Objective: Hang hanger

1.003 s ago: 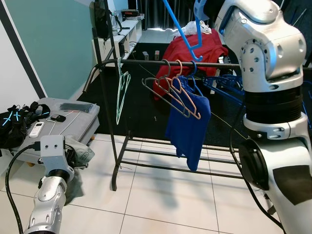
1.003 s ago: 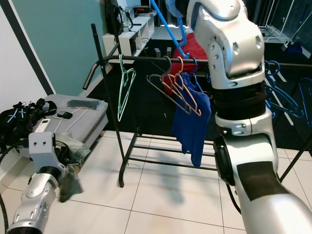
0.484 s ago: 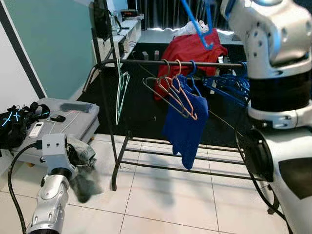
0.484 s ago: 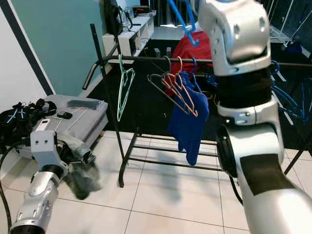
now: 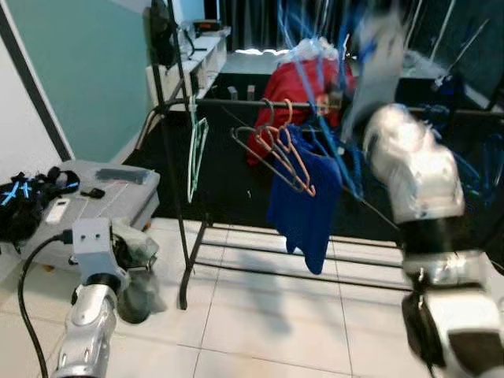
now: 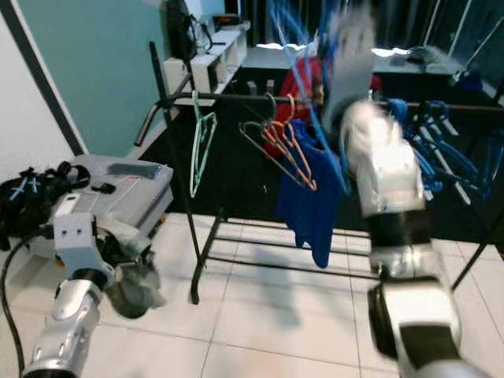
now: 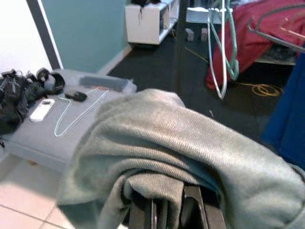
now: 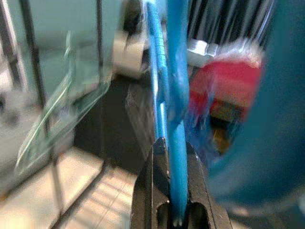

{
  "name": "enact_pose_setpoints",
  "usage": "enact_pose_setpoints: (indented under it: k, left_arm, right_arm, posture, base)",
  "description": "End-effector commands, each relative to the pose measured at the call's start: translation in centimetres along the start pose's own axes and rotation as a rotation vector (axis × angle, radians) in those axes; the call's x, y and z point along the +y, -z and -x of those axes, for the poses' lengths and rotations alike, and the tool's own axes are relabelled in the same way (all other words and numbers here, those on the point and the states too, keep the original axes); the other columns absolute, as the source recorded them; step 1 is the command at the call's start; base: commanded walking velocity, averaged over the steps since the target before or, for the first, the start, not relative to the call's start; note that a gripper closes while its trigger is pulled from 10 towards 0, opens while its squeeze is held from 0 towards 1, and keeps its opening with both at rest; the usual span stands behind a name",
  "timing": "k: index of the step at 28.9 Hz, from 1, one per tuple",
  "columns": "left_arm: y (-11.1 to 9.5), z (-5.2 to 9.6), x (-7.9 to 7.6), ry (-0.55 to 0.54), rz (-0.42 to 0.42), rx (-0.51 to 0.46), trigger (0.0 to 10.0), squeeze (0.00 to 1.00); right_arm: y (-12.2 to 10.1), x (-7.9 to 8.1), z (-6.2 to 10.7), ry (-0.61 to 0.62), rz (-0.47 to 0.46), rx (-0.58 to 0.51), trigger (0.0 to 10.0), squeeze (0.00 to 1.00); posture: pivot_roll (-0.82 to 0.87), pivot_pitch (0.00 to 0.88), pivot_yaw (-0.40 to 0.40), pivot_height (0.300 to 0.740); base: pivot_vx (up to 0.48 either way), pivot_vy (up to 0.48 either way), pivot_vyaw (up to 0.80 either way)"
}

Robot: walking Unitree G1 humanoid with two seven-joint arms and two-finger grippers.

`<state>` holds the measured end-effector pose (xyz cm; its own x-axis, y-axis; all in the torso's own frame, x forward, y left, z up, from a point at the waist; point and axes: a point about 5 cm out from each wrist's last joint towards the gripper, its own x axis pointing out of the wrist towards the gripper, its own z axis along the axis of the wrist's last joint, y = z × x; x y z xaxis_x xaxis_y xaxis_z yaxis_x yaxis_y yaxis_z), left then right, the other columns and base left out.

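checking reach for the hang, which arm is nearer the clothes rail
Right. The right arm is raised just in front of the clothes rail, its tool shut on a blue hanger. The left tool hangs low over the floor tiles, holding a grey cloth.

A white-tiled floor (image 5: 260,331) runs to a dark carpet (image 5: 228,169) farther back, where a black clothes rack (image 5: 183,236) stands. A teal wall (image 5: 87,71) with a dark stripe beside a white section rises on the left. Near it sits a grey footstool (image 5: 118,193). A white shelf unit (image 5: 197,59) stands far left, dark curtains (image 5: 252,20) behind, daylight pooling at their foot.
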<state>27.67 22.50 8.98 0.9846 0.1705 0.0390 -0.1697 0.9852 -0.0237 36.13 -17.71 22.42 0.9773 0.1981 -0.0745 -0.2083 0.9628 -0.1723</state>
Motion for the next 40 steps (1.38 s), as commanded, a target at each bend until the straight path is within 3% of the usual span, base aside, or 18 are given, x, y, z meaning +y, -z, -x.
enact_pose_setpoints:
  k: [1, 2, 3, 4, 5, 7, 9, 10, 11, 14, 15, 20, 30, 35, 40]
  left_arm:
    - [0.4, 1.4, 0.3, -0.018, -0.013, 0.022, 10.0, 0.0]
    - [0.4, 1.4, 0.3, -0.018, -0.013, 0.022, 10.0, 0.0]
    - [0.6, 2.2, 0.3, -0.019, -0.017, 0.035, 10.0, 0.0]
    - [0.6, 2.2, 0.3, -0.019, -0.017, 0.035, 10.0, 0.0]
    - [0.7, 3.1, 0.0, -0.025, -0.015, 0.047, 10.0, 0.0]
    - [0.7, 3.1, 0.0, -0.025, -0.015, 0.047, 10.0, 0.0]
    - [1.5, 5.8, -2.0, 0.039, -0.004, 0.087, 10.0, 0.0]
    - [1.5, 5.8, -2.0, 0.039, -0.004, 0.087, 10.0, 0.0]
    - [1.7, 6.9, -2.9, 0.074, -0.004, 0.093, 10.0, 0.0]
    - [1.8, 7.4, -3.3, 0.088, -0.003, 0.092, 10.0, 0.0]
    - [2.0, 7.4, -2.9, 0.07, 0.036, 0.097, 10.0, 0.0]
    - [1.2, 7.2, -1.7, 0.017, 0.072, 0.085, 10.0, 0.0]
    - [-0.9, 7.4, -0.8, 0.001, 0.076, 0.058, 10.0, 0.0]
    - [-2.6, 8.1, 0.5, 0.014, 0.066, 0.037, 10.0, 0.0]
    - [-2.9, 7.8, 0.8, 0.024, 0.05, 0.034, 10.0, 0.0]
  right_arm:
    - [5.5, 2.2, 2.1, -0.066, -0.053, 0.09, 10.0, 0.0]
    - [5.5, 2.2, 2.1, -0.066, -0.053, 0.09, 10.0, 0.0]
    - [9.1, 3.5, 4.2, -0.097, -0.095, 0.165, 10.0, 0.0]
    - [9.1, 3.5, 4.2, -0.097, -0.095, 0.165, 10.0, 0.0]
    - [11.4, 4.8, 6.1, -0.144, -0.104, 0.204, 10.0, 0.0]
    - [11.4, 4.8, 6.1, -0.144, -0.104, 0.204, 10.0, 0.0]
    - [14.0, 6.8, 8.9, -0.214, -0.124, 0.196, 10.0, 0.0]
    - [14.0, 6.8, 8.9, -0.214, -0.124, 0.196, 10.0, 0.0]
    - [14.5, 7.3, 9.6, -0.222, -0.142, 0.179, 10.0, 0.0]
    - [14.6, 7.4, 9.7, -0.223, -0.163, 0.16, 10.0, 0.0]
    - [14.7, 7.4, 9.7, -0.224, -0.178, 0.157, 10.0, 0.0]
    - [14.2, 7.1, 9.8, -0.235, -0.217, 0.155, 10.0, 0.0]
    - [12.8, 6.5, 10.8, -0.224, -0.275, 0.119, 10.0, 0.0]
    - [11.4, 6.6, 11.7, -0.204, -0.32, 0.056, 10.0, 0.0]
    - [11.0, 6.3, 11.5, -0.172, -0.329, 0.028, 10.0, 0.0]
  posture:
    - [0.01, 0.0, -0.011, 0.74]
    - [0.01, 0.0, -0.011, 0.74]
    - [0.01, 0.0, -0.016, 0.74]
    - [0.01, 0.0, -0.016, 0.74]
    - [0.01, 0.0, -0.026, 0.74]
    - [0.01, 0.0, -0.026, 0.74]
    - [0.03, 0.0, -0.019, 0.74]
    - [0.03, 0.0, -0.019, 0.74]
    - [0.03, 0.0, -0.017, 0.74]
    - [0.03, 0.0, -0.015, 0.74]
    - [0.04, 0.0, -0.016, 0.74]
    - [0.06, 0.0, -0.05, 0.74]
    - [0.08, 0.0, -0.062, 0.74]
    - [0.07, 0.041, -0.042, 0.74]
    - [0.08, 0.052, -0.03, 0.74]
  base:
    - [0.0, 0.0, 0.8]
    - [0.0, 0.0, 0.8]
    - [0.0, 0.0, 0.8]
    - [0.0, 0.0, 0.8]
    - [0.0, 0.0, 0.8]
    - [0.0, 0.0, 0.8]
    - [0.0, 0.0, 0.8]
    - [0.0, 0.0, 0.8]
    - [0.0, 0.0, 0.8]
    - [0.0, 0.0, 0.8]
    - [0.0, 0.0, 0.8]
    - [0.0, 0.0, 0.8]
    - [0.0, 0.0, 0.8]
    - [0.0, 0.0, 0.8]
    - [0.0, 0.0, 0.8]
